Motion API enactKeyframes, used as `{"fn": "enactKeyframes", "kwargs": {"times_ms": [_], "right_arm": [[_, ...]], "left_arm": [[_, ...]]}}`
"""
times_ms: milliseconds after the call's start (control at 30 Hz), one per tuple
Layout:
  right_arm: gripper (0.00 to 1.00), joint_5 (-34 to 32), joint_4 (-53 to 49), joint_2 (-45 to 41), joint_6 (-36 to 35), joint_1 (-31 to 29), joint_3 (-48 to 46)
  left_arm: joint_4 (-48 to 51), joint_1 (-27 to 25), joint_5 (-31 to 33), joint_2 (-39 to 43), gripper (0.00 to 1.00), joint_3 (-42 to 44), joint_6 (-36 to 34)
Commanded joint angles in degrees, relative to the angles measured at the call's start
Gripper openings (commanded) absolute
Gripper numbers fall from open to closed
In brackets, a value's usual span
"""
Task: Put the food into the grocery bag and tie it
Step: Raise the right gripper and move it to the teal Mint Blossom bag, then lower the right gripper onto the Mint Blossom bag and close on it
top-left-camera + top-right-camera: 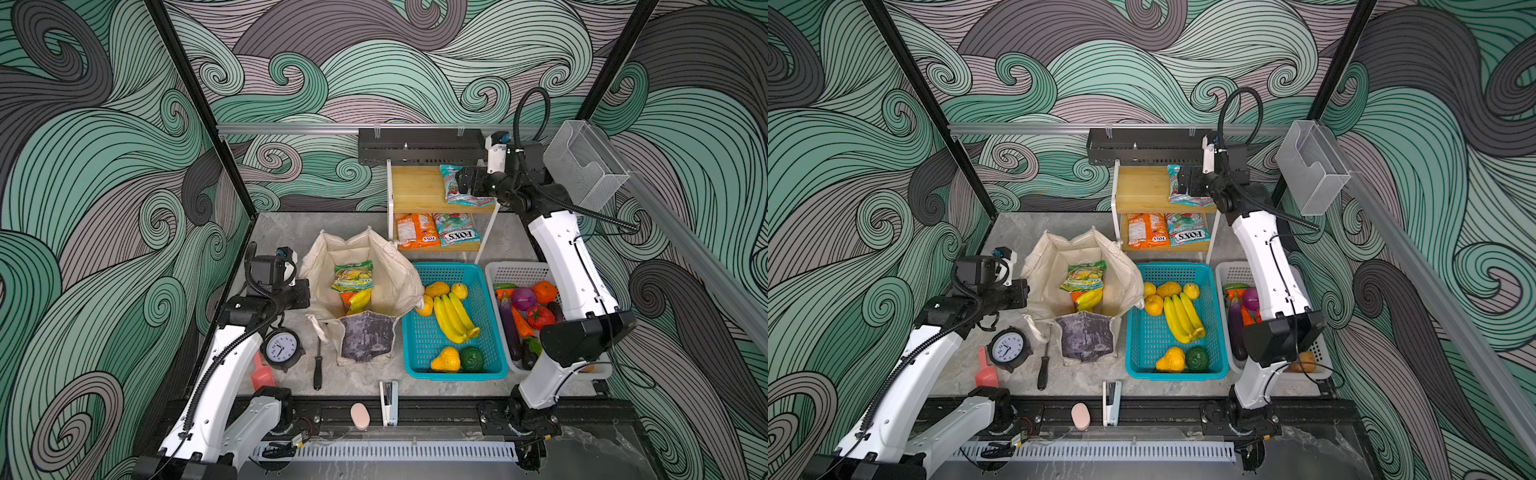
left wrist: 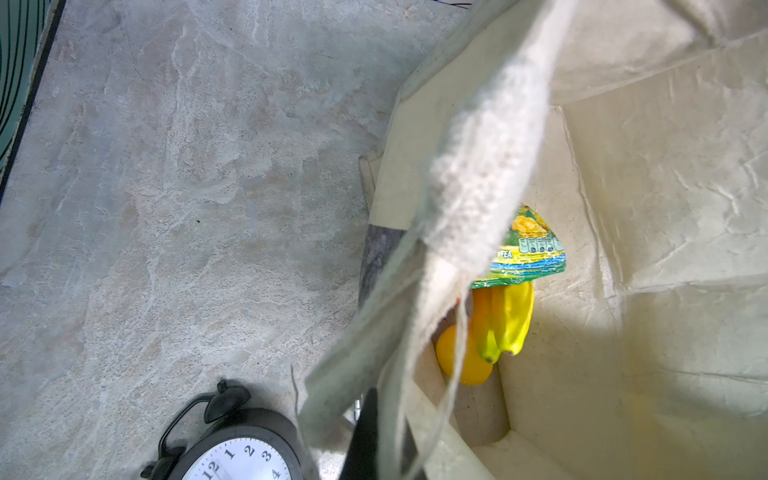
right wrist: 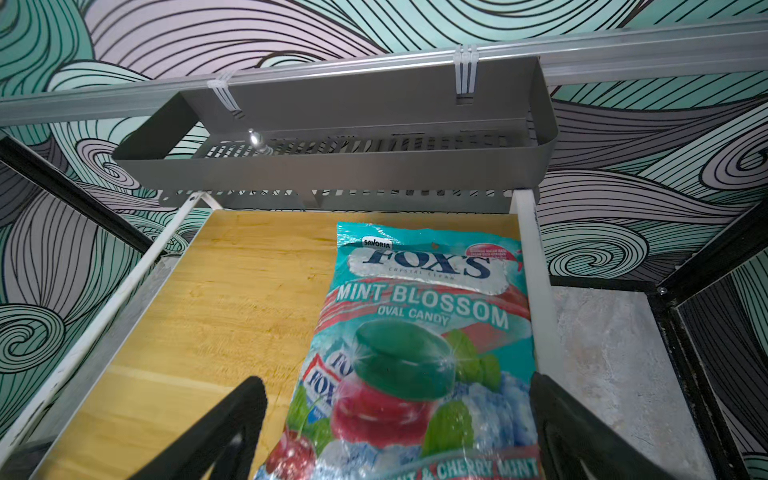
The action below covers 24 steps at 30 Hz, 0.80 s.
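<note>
Closest to the left wrist lens hangs a blurred cream strap (image 2: 486,166) of the grocery bag (image 1: 365,336), slanting across the bag's open mouth. Past it, down inside the bag, lie a yellow-green candy packet (image 2: 532,253), a small bunch of bananas (image 2: 509,320) and a yellow-orange fruit (image 2: 465,365). A black clock (image 2: 241,453) sits on the table (image 1: 291,232) near the bag. In both top views the bag stands upright near the middle of the table, mouth spread wide, grey-purple panel towards the front edge. The left gripper (image 1: 306,292) rests against the bag's left side with its jaws closed; whether cloth is pinched between them I cannot tell.

The right gripper (image 3: 395,380) is over the top board of the shelf (image 1: 415,187) at the back, jaws spread wide and holding nothing. Its black fingers (image 3: 232,419) stand one on each side of the near end of a teal-red candy packet (image 3: 424,299), which lies flat on the board. On the board below lie an orange packet (image 1: 415,230) and another teal packet (image 1: 457,228). Right of the bag, a teal basket (image 1: 457,376) holds a bigger banana bunch (image 1: 455,318) and other toy fruit. Beside it a white basket (image 1: 519,272) holds a purple onion (image 1: 523,298), a red tomato (image 1: 540,316) and an orange (image 1: 544,291).
</note>
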<state>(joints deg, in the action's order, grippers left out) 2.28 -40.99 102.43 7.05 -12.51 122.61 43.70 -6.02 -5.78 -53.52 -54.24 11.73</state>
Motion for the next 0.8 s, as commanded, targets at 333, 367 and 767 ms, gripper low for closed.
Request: {"fn": "enactKeyframes", "kwargs": {"times_ms": [333,367,767], "right_arm": [[0.93,6.31,-2.85,5.36,-0.63,-0.27,4.08],[0.93,6.53,-2.81,5.64,-0.63,-0.52,4.26],[0.93,9.24,-3.14,9.11,0.58,-3.31,8.20]], "left_arm": [[-0.02,0.84,-0.29,-0.13,0.00,0.10,-0.27],[-0.02,0.84,-0.34,-0.14,0.00,0.09,-0.25],[-0.02,1.01,-0.45,-0.12,0.00,0.18,-0.30]]}}
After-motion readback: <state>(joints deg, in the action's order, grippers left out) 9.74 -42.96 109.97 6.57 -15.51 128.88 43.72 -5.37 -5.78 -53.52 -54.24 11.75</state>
